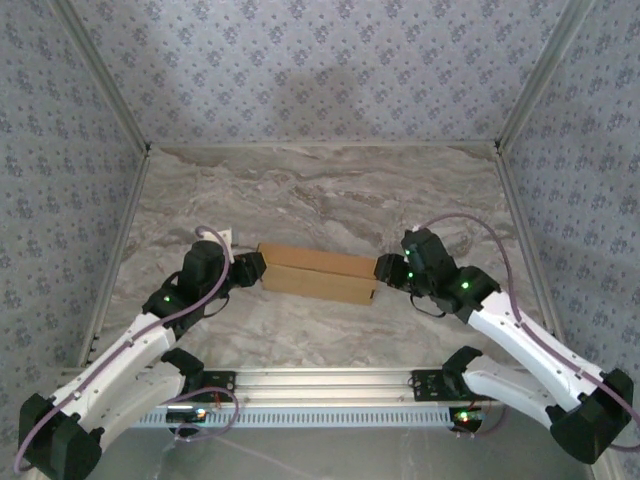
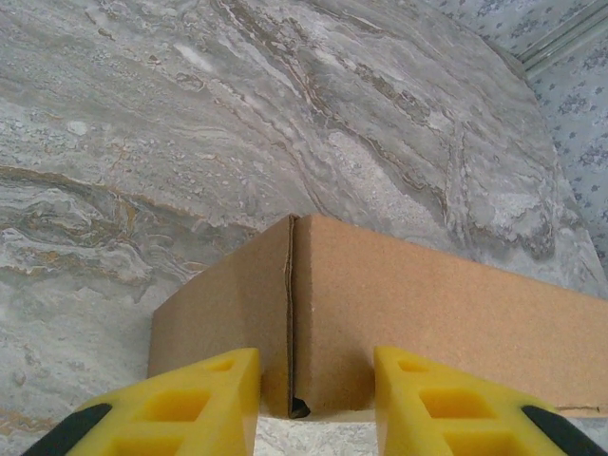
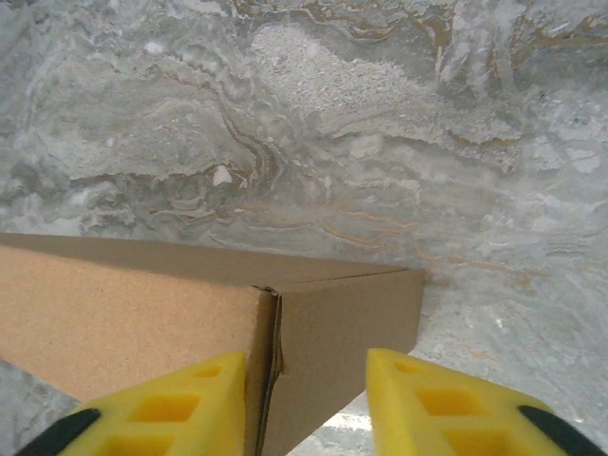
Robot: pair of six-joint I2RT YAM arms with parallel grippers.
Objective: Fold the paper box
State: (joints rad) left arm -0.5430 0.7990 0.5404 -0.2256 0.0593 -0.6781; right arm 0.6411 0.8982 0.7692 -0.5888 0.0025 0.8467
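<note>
The paper box [image 1: 318, 272] is a long tan cardboard shape lying flat across the middle of the marble table, with its panels folded up into a closed form. My left gripper [image 1: 255, 270] is at its left end. In the left wrist view the yellow fingers [image 2: 214, 389] stand apart on either side of the box's [image 2: 427, 313] upright corner seam, and the gripper [image 2: 316, 353] is open. My right gripper [image 1: 385, 270] is at the right end. There the gripper [image 3: 306, 356] is open too, one finger beside the corner seam of the box [image 3: 123, 313] and the other apart from it.
The marble table [image 1: 320, 190] stretches beyond the box to the patterned back wall [image 1: 320, 70]. Patterned side walls close in left and right. An aluminium rail [image 1: 320, 380] runs along the near edge between the arm bases.
</note>
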